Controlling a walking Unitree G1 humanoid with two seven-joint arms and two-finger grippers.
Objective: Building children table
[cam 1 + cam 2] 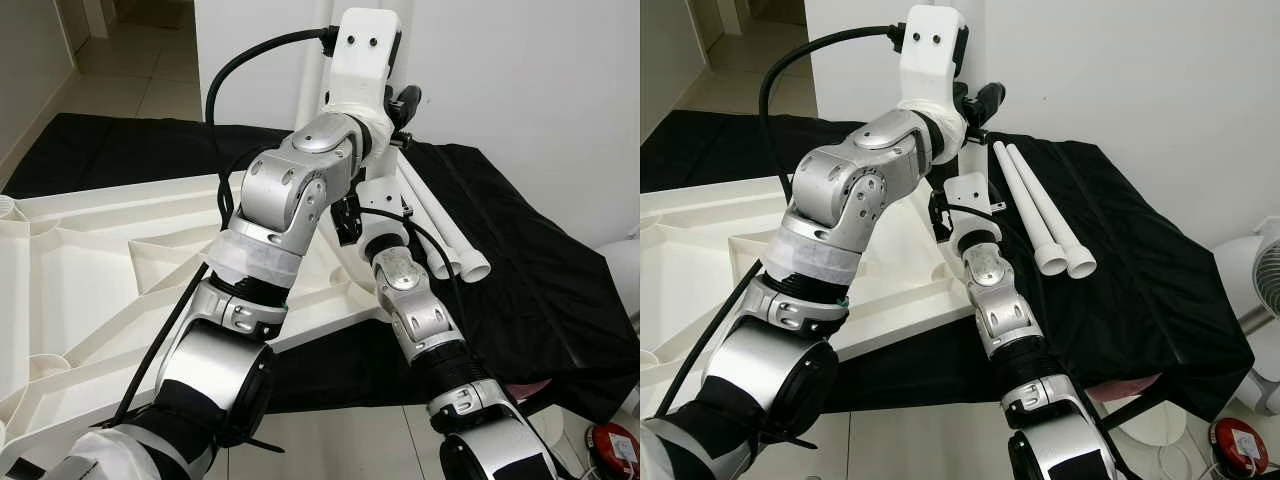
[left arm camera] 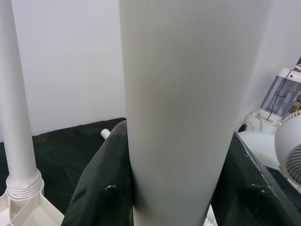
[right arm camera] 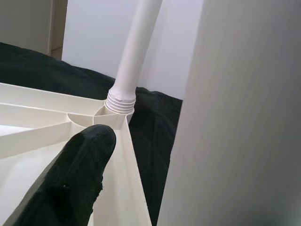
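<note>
Left fingers (image 2: 101, 197) tight around table leg (image 2: 183, 103)

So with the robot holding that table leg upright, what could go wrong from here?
The left gripper grips a smooth white leg, which could slip or tilt and cross-thread. Another leg already stands screwed into the overturned tabletop; a swinging arm might knock it. Two spare legs lie loose on the black cloth and could roll away.

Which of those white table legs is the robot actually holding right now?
The upright leg clamped between the left gripper's black fingers. Another leg is already screwed upright into the tabletop, and two spare legs lie loose on the black cloth.
</note>
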